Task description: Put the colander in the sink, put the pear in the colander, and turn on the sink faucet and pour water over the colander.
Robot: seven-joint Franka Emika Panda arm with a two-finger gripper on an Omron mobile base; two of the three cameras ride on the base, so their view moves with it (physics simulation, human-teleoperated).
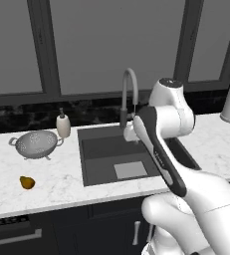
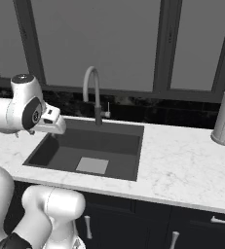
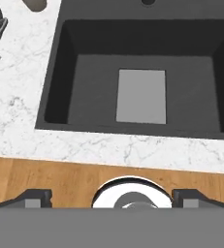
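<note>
On counter point(image 1: 61, 174): colander point(image 1: 36, 144) w/ pear point(image 1: 27, 183) beside.

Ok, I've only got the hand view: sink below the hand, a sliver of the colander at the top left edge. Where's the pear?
Observer: The pear lies on the counter in front of the colander, apart from it, nearer the counter's front edge.
Operator: Is the colander upright?
Observer: Yes, it stands on its feet to the left of the sink, with a white soap bottle just behind it to the right.
Operator: And the faucet?
Observer: The faucet rises from the sink's back edge, and I see no water running from it.
</note>
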